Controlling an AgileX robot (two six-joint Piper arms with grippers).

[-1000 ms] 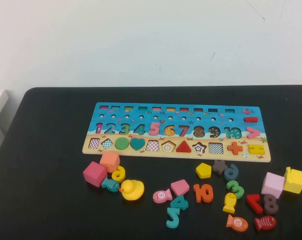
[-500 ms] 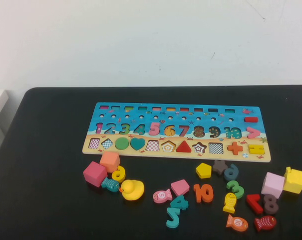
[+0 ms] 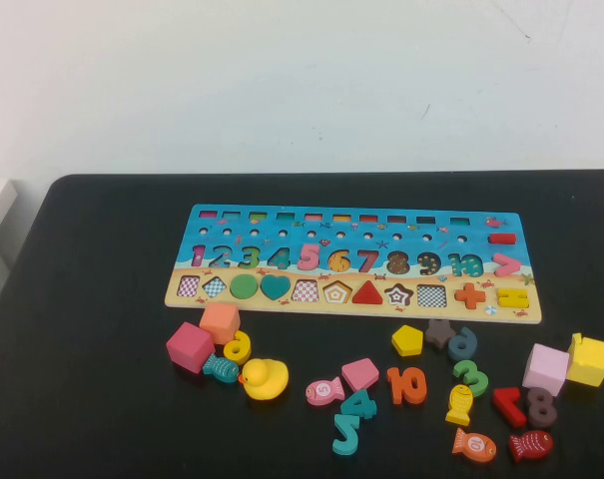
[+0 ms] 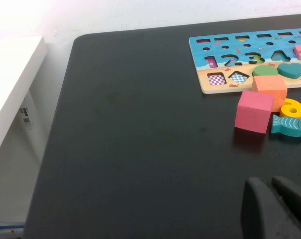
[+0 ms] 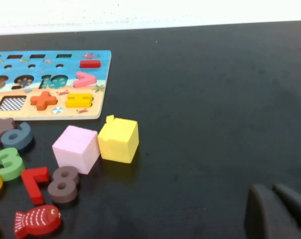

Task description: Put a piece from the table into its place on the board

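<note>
The piece, a small flat yellow pentagon [image 3: 406,340], lies on the black table [image 3: 102,299] just in front of the board [image 3: 351,261], among loose numbers. The board's pentagon slot [image 3: 336,292] in the shape row stands empty. Neither arm shows in the high view. In the left wrist view my left gripper [image 4: 269,181] hovers over bare table near the board's left end [image 4: 200,47], fingers together, holding nothing. My right gripper [image 5: 272,188] sits shut and empty over bare table off the board's right end [image 5: 103,74]. The piece is out of both wrist views.
A pink cube [image 3: 189,346], orange cube [image 3: 220,322] and yellow duck [image 3: 265,379] lie front left. A pale pink cube [image 3: 546,367] and yellow cube [image 3: 588,360] sit front right. Several numbers and fish are scattered between, including an orange 10 [image 3: 407,385].
</note>
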